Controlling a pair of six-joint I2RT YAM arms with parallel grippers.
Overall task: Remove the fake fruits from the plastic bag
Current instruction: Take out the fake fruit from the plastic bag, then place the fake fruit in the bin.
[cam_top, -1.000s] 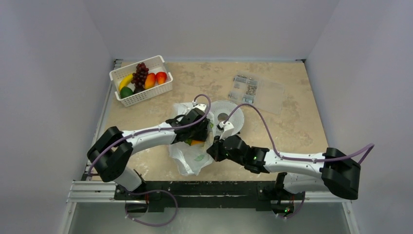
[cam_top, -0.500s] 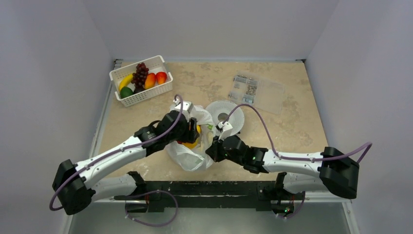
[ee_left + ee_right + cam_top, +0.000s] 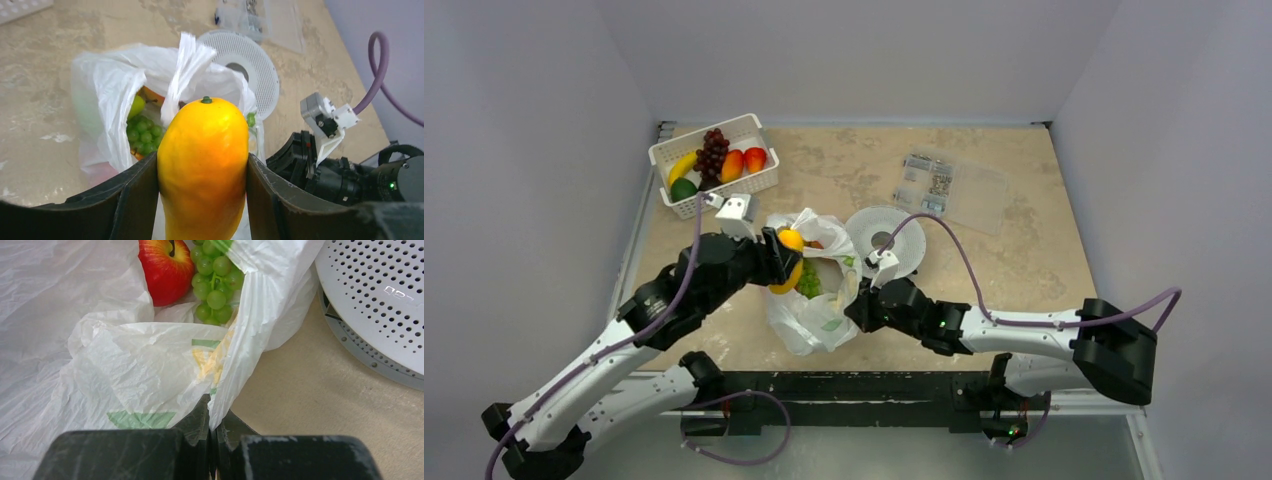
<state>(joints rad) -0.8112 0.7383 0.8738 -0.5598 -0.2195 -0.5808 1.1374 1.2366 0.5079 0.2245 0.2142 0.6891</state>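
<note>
The white plastic bag (image 3: pixel 822 318) lies open in the middle of the table. My left gripper (image 3: pixel 786 262) is shut on a yellow-orange fake mango (image 3: pixel 202 160) and holds it above the bag's left rim. In the left wrist view, green grapes (image 3: pixel 142 137) and a yellow-green fruit (image 3: pixel 136 106) lie inside the bag (image 3: pixel 107 85). My right gripper (image 3: pixel 856 305) is shut on the bag's right edge (image 3: pixel 227 385). The right wrist view shows a red apple (image 3: pixel 167 267) and the green grapes (image 3: pixel 215 282) in the bag's mouth.
A white slotted basket (image 3: pixel 724 196) with several fruits stands at the back left. A white perforated round disc (image 3: pixel 902 225) lies just right of the bag. An open clear parts box lies at the back right.
My left arm has drawn back to the left and up, bringing the mango out of the bag. My right gripper has kept its hold on the bag's edge.
</note>
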